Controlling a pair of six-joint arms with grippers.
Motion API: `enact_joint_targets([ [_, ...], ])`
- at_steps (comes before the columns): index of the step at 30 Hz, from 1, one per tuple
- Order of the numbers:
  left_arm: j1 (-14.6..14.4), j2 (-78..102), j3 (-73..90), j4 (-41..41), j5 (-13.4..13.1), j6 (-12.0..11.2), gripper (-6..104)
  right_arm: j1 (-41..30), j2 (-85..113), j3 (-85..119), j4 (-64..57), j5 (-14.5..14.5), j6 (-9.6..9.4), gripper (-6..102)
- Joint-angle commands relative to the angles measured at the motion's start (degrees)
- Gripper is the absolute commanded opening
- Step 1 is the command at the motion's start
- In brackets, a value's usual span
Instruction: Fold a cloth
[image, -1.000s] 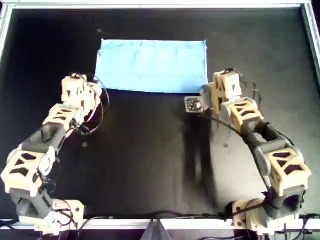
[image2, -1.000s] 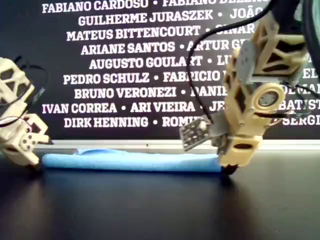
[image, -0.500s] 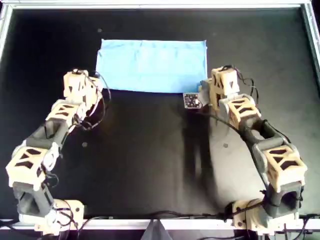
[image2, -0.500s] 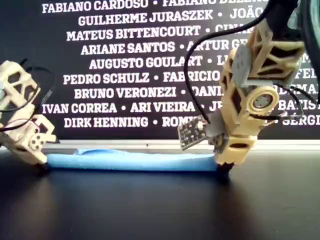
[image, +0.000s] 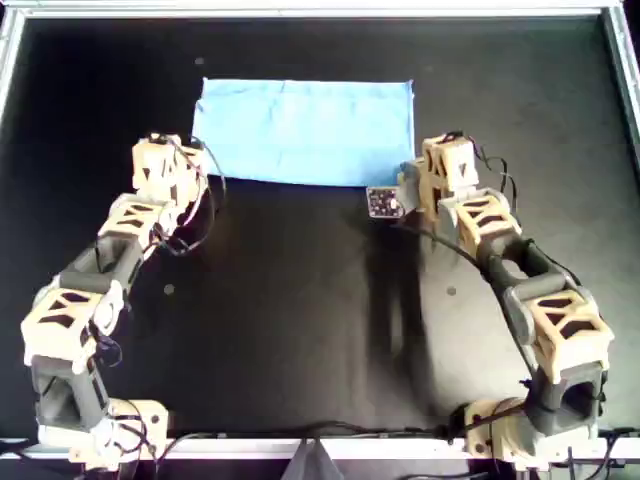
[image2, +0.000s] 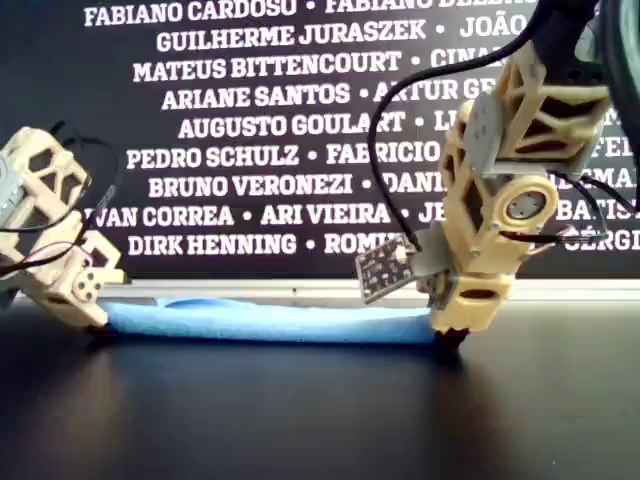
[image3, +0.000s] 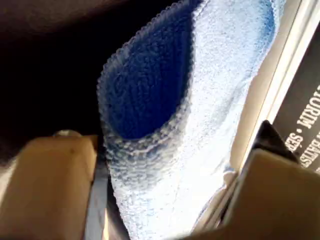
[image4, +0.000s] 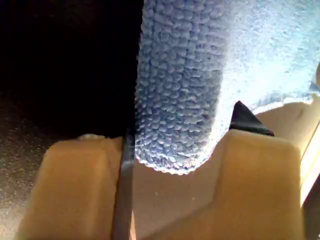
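Note:
The cloth (image: 305, 130) is a light-blue rectangle lying flat at the far middle of the black table; in the exterior view the cloth (image2: 260, 322) is a low blue strip. My left gripper (image: 193, 165) is at its near corner on the overhead view's left. In the left wrist view its jaws stand open around a lifted edge of the cloth (image3: 165, 100). My right gripper (image: 412, 178) is at the near corner on the overhead view's right. In the right wrist view its fingers stand open around a flat cloth corner (image4: 180, 90).
A metal rail (image: 300, 10) frames the black table at the far side and both sides in the overhead view. A small circuit board (image: 383, 203) hangs off the right gripper. A black wall printed with white names (image2: 250, 120) stands behind the cloth.
Both arms moved toward the cloth's near corners. The left arm kept moving through the last half second. The right gripper has stayed put over that time.

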Motion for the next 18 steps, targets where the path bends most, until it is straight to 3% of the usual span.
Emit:
enact_joint_targets([
  [1,-1.5,0.3,-1.2,1.3,-0.3,-0.2,94,0.2,1.4,-4.0,0.2,-0.5,0.7,68],
  [6,-1.5,0.6,-1.1,1.3,0.5,0.3,69,0.2,1.5,-4.0,0.0,-0.5,1.05,48],
  [15,-1.6,1.2,-1.4,0.4,0.7,-0.5,3,0.1,2.1,-5.3,-0.9,-0.7,1.23,0],
  [16,-1.6,1.2,-1.4,0.4,0.7,-0.6,-1,0.1,1.6,-6.2,-0.9,-0.7,1.23,-4],
  [18,-1.8,1.2,-1.4,0.4,0.7,-0.6,-3,0.1,1.5,-6.7,-0.9,-0.7,1.23,-2],
])
